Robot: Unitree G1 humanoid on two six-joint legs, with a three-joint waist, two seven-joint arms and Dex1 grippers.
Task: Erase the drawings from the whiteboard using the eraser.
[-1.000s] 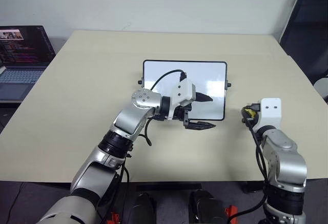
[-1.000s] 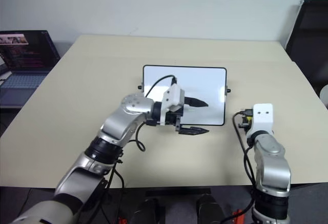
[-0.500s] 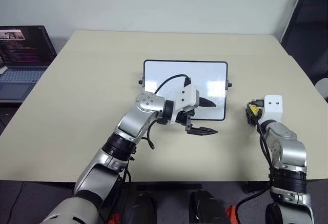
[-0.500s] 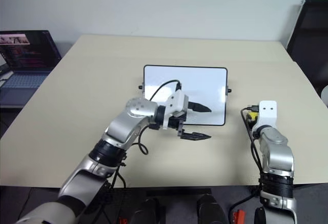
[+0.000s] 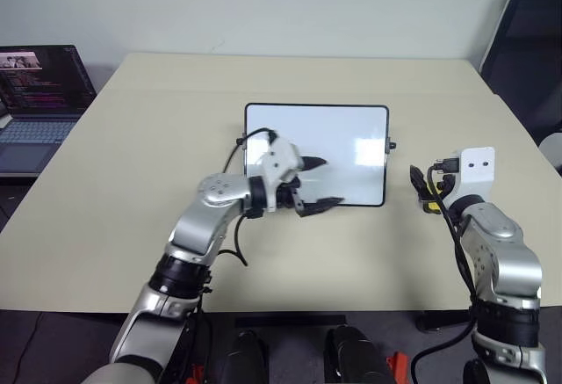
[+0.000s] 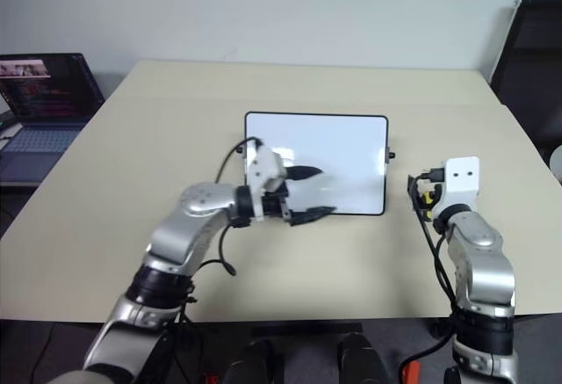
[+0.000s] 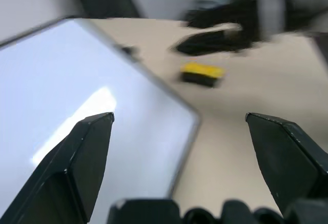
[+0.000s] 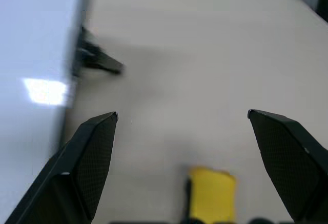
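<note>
A: Where is the eraser (image 7: 202, 74) found, taking the whiteboard (image 5: 351, 129) as the landmark?

B: It is seen lying on the table (image 5: 132, 191) just off the whiteboard's right edge, close under the right gripper (image 8: 189, 167). That gripper's two black fingers are spread wide, and nothing is held between them.

A: How is the eraser judged to handle?

B: It is judged light and fairly stiff, a small yellow block with a dark underside. A hold across its two long yellow sides is suggested, the dark face kept down for wiping. A pinch set too high could let it tip or slide on the smooth tabletop.

A: And the left gripper (image 5: 313, 183)?

B: It is held over the whiteboard's near edge, left of centre, with its fingers parted wide and empty.

A: What of the drawings?

B: No blue marks can be made out on the whiteboard; only a glare patch is seen.

A: What else is around?

B: Left of the whiteboard and well apart, a laptop (image 5: 39, 94) is seen beyond the table's edge. Farther right, a dark chair (image 5: 527, 59) is seen. Nothing is seen between the eraser and the whiteboard.
</note>
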